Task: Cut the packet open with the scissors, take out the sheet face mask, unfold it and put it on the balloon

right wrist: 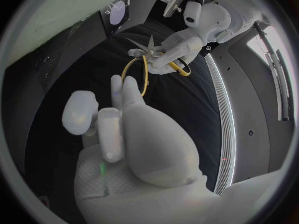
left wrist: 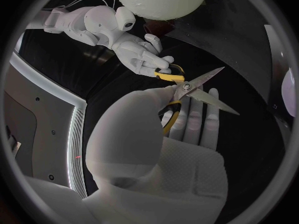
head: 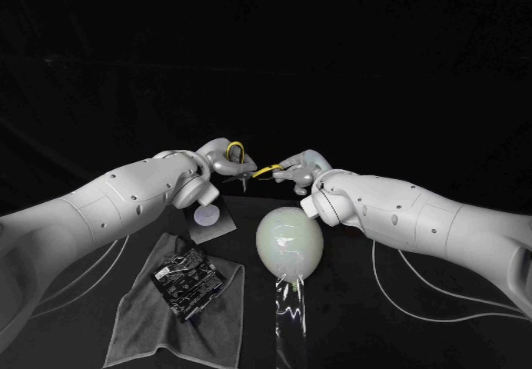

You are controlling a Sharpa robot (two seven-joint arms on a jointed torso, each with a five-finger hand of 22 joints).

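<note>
The towel (head: 138, 330) lies on the table (head: 377, 342), at the left front, with the packet (head: 186, 280) on it. The balloon (head: 290, 242) sits just right of the towel, and a film strip (head: 290, 323) runs before it. Behind the towel lies a small round item (head: 207, 216), possibly on a card. Behind the balloon, the scissors (head: 246, 173) are held between the left hand (head: 222, 160) and the right hand (head: 297, 171).
</note>
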